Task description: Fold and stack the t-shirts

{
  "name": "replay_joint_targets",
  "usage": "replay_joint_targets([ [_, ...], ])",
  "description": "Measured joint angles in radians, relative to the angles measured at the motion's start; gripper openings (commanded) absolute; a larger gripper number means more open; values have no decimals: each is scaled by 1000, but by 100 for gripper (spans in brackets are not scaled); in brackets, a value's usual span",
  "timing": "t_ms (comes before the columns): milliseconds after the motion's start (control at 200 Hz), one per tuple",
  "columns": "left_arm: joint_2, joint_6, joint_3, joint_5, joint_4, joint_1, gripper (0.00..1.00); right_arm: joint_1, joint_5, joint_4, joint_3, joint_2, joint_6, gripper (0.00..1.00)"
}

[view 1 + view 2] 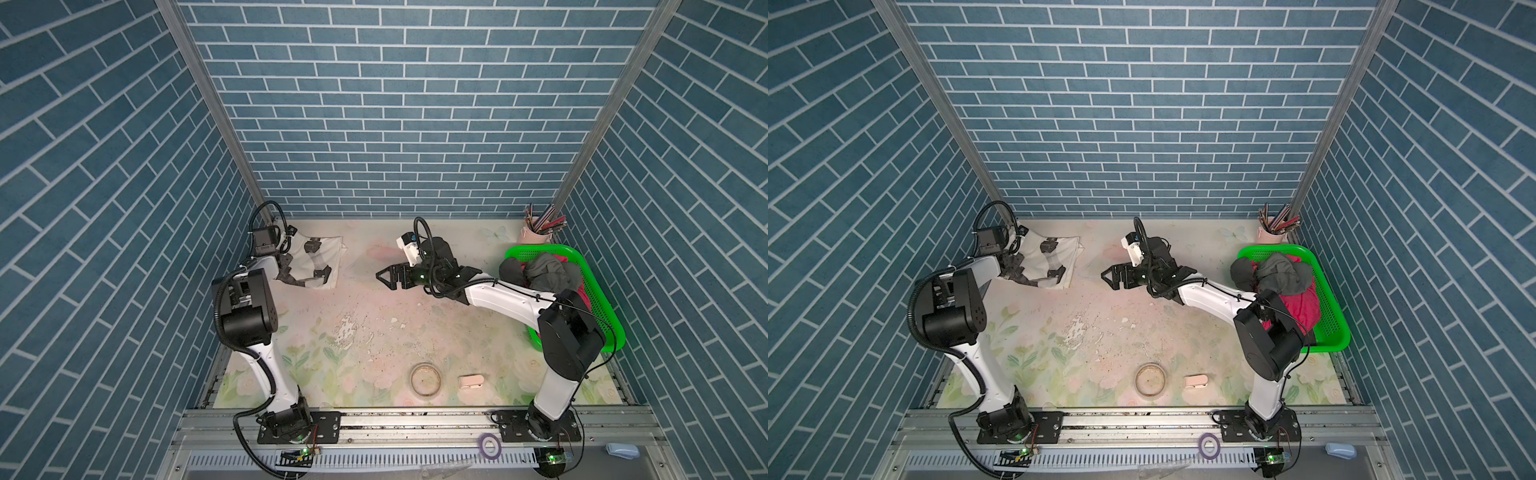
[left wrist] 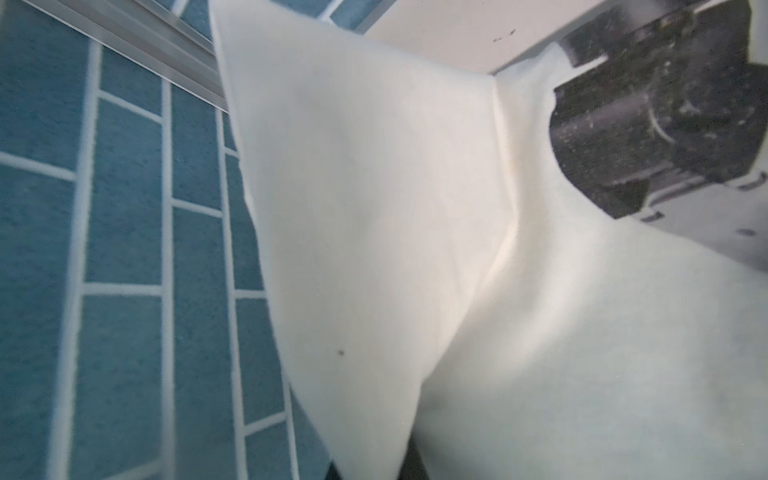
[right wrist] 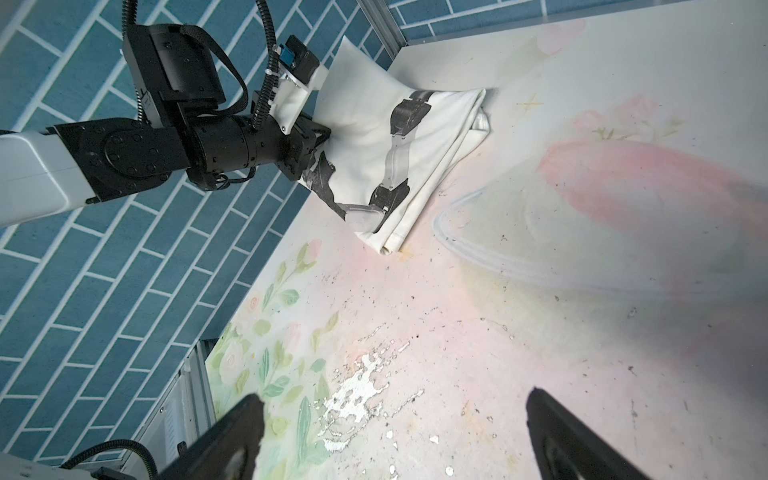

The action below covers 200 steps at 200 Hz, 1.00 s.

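Cream t-shirt (image 1: 328, 253), folded at ten o'clock on the tabletop (image 1: 374, 316), is light and limp, best pinched at corners; my left jaws clench its edge, right jaws gape empty; other t-shirts (image 1: 548, 270) fill the basket (image 1: 540, 249)

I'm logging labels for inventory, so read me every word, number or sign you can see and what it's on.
None can be read.
The cream t-shirt carries only a black and grey printed picture, no letters.
The green basket and the cup of pencils show no legible marking; anything there is too small to tell.
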<state>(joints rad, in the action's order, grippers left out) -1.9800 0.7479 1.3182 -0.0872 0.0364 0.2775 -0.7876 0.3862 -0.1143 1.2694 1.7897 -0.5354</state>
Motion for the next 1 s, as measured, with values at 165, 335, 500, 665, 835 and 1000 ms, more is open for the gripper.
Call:
replay_joint_targets([
  [165,0,-27,4,-16,-2,0,21,0,0,5,0,0,-10,98],
  [335,0,-58,4,-31,5,0,88,0,0,5,0,0,-18,99],
  [500,11,-106,4,-40,6,-3,88,0,-3,9,0,0,-17,98],
  [665,110,-200,0,20,11,-6,88,3,-29,40,0,-11,-6,99],
  [835,277,-320,-18,135,66,-12,88,25,-69,66,0,-63,13,99],
  [1000,394,-408,-70,194,112,-58,89,64,-158,79,-12,-148,55,99],
])
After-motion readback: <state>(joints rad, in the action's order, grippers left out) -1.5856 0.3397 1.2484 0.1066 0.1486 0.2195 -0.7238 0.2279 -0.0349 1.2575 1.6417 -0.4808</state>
